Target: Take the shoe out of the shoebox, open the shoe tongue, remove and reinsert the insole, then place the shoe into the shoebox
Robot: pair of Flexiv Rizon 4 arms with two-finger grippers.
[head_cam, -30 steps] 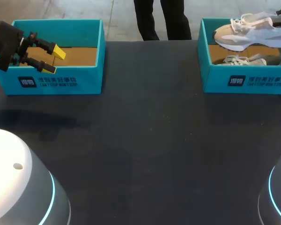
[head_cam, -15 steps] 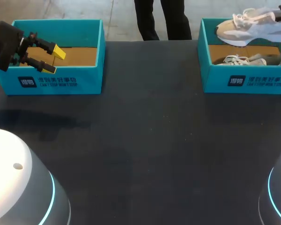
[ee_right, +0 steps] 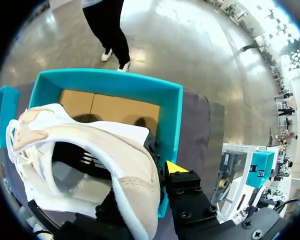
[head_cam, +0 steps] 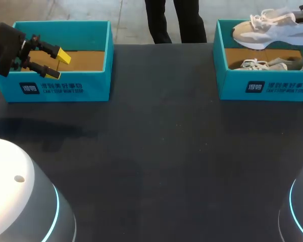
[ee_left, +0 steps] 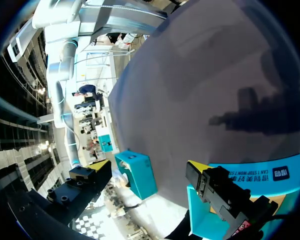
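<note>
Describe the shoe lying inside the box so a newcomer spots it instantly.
Look at the teal shoebox at the table's far right. The shoe lies on its cardboard floor, mostly below the rim, laces showing. Its twin, the raised shoe, hangs in the air above the box.

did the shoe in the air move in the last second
Yes. The shoe has risen: a second ago it hung low over the right shoebox, now it sits higher above the second shoe lying inside.
</note>
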